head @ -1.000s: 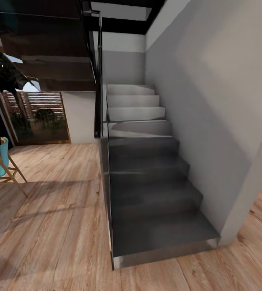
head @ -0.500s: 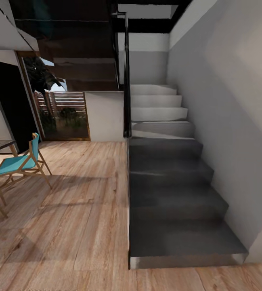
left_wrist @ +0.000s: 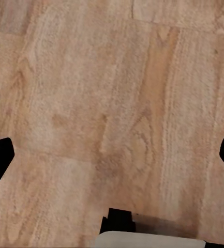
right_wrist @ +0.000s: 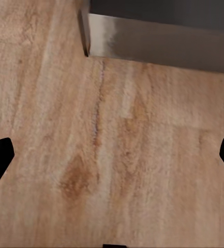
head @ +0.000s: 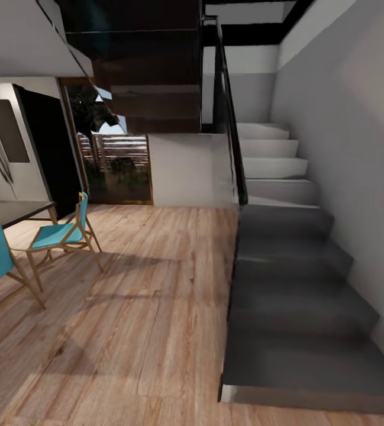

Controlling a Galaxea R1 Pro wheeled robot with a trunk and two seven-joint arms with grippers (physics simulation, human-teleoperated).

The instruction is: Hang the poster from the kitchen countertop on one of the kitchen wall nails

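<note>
Head view: dark grey staircase [head: 298,284] at right, black handrail [head: 230,136], pale wood plank floor [head: 144,319]. Two teal wooden-framed chairs [head: 61,236] and dark dining surface [head: 8,213] at left. Poster, kitchen countertop, wall nails not in sight; robot judged in transit.

Left wrist view: left end effector [left_wrist: 112,155] wide, empty, above floor.

Right wrist view: right end effector [right_wrist: 112,155] wide, empty, metal-edged bottom stair step [right_wrist: 158,44] near.

Advice: steer clear of stairs and chairs, locate kitchen.
</note>
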